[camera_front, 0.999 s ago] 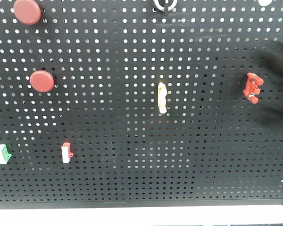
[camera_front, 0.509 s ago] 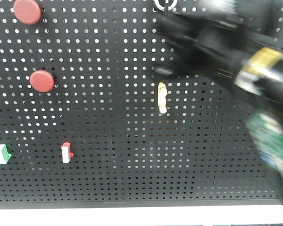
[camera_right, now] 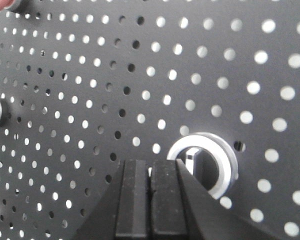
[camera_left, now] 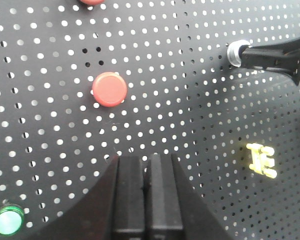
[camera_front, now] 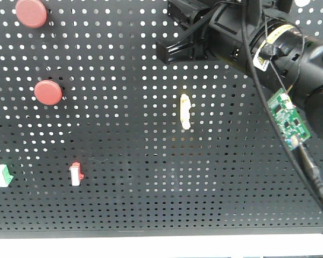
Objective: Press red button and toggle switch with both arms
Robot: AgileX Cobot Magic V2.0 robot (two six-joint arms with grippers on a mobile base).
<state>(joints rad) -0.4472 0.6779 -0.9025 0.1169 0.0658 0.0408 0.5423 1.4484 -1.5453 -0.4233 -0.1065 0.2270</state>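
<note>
Two red buttons sit on the black pegboard: an upper one point(camera_front: 31, 13) and a lower one point(camera_front: 48, 92). In the left wrist view my left gripper point(camera_left: 146, 159) is shut and empty, short of the board, just below and right of the lower red button point(camera_left: 109, 89). The switch point(camera_right: 205, 162), a black knob in a silver ring, shows in the right wrist view. My right gripper point(camera_right: 150, 162) is shut with its tips at the ring's left edge. In the front view the right arm point(camera_front: 247, 32) hides the switch.
On the pegboard point(camera_front: 151, 204) are a pale yellow lever point(camera_front: 185, 111), a white-and-red rocker point(camera_front: 76, 173) and a green-and-white rocker point(camera_front: 4, 175). A green circuit board point(camera_front: 288, 119) dangles from the right arm. A lit green button point(camera_left: 8, 220) glows at lower left of the left gripper.
The right arm swept in from the right, up and left across the board. It now covers the switch and the red clip that showed at the right.
</note>
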